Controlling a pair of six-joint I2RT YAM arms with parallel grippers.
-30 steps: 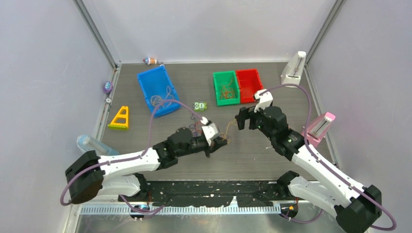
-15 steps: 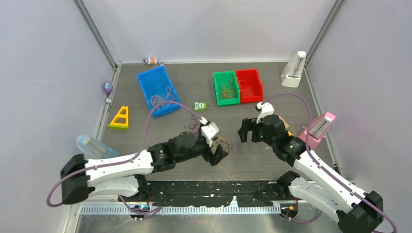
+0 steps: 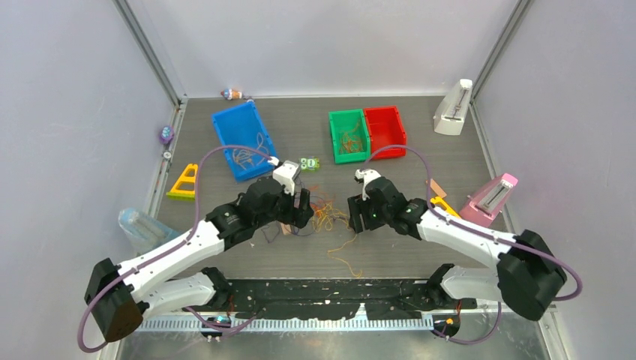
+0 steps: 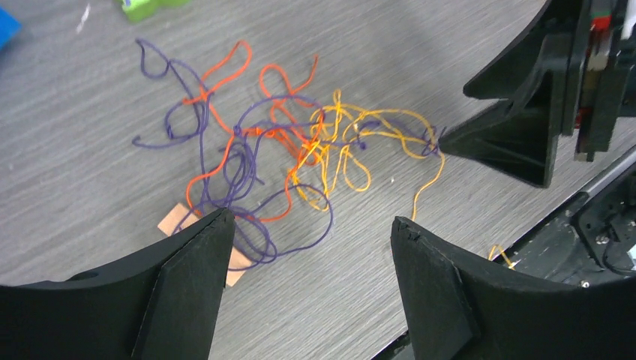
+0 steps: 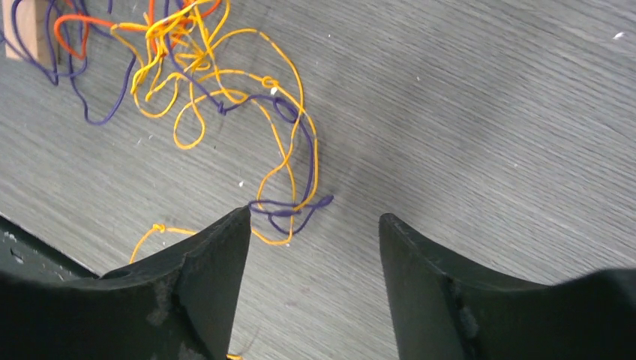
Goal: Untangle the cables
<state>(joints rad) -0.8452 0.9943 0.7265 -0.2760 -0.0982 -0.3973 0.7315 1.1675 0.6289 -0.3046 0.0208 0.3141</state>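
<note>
Top external: cables (image 3: 327, 217), a loose tangle of orange, yellow and purple strands, lie flat on the tabletop (image 3: 397, 244) near its middle, with one yellow strand trailing toward 5 o'clock. The left pincer (image 3: 301, 216) is at 9 o'clock of the tangle and the right pincer (image 3: 354, 220) at 3 o'clock, the left raised and the right low, both facing it. A blue bin (image 3: 241, 140) stands at 11 o'clock, and a green bin (image 3: 349, 135) and a red bin (image 3: 385, 131) stand side by side at 12 to 1 o'clock; the blue and green bins hold further strands. Left wrist: the left pincer (image 4: 313, 225) is spread wide with nothing between its fingers (image 4: 187, 285). The cables (image 4: 300, 150) lie at its 12 o'clock, and purple loops reach to the tip of the 9 o'clock finger, beside a tan tag (image 4: 176, 221). The right pincer (image 4: 525, 127) shows at 2 o'clock, one fingertip at the yellow and purple end of the tangle; whether it touches cannot be told. Right wrist: the right pincer (image 5: 313, 217) is spread apart and grips nothing. The cables (image 5: 225, 97) lie at its 11 o'clock, and a purple and yellow loop ends on the tabletop just beside the 9 o'clock finger.
</note>
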